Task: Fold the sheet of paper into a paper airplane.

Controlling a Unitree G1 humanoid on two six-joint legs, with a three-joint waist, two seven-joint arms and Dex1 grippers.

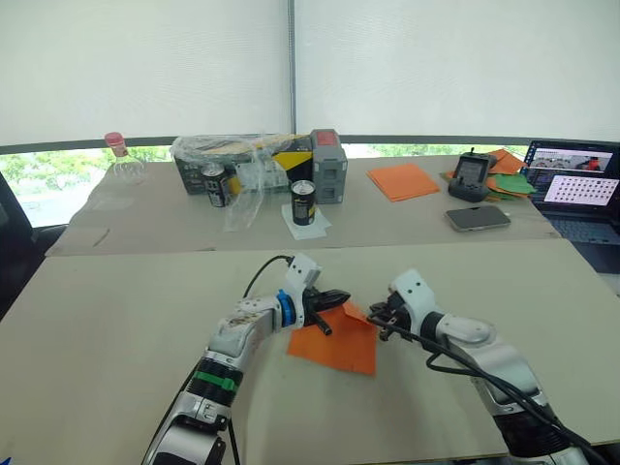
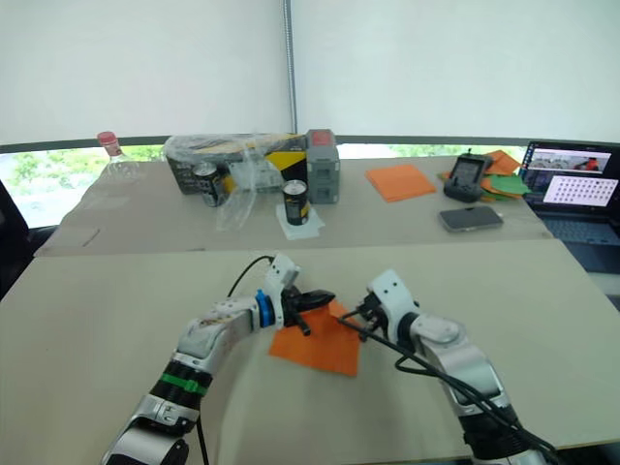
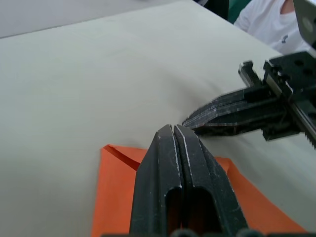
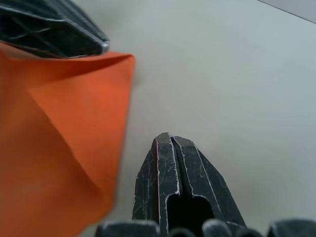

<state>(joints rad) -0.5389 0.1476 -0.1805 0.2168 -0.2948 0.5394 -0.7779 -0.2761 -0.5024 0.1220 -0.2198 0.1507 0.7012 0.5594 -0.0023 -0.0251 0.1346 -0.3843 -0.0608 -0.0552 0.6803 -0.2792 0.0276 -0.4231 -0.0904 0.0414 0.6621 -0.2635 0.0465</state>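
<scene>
part of the sheet of paper (image 3: 118, 197) is hidden beneath the left gripper (image 3: 173, 132), and the laptop (image 1: 579, 194) behind it is cut off at the edge.

The two head views look forward and down from above over the near table (image 1: 116, 329), each slightly offset sideways. Each wrist view sits close behind its own closed fingers, low over the tabletop. All four share the orange paper (image 1: 339, 339), whose fold looks partly hidden.
</scene>
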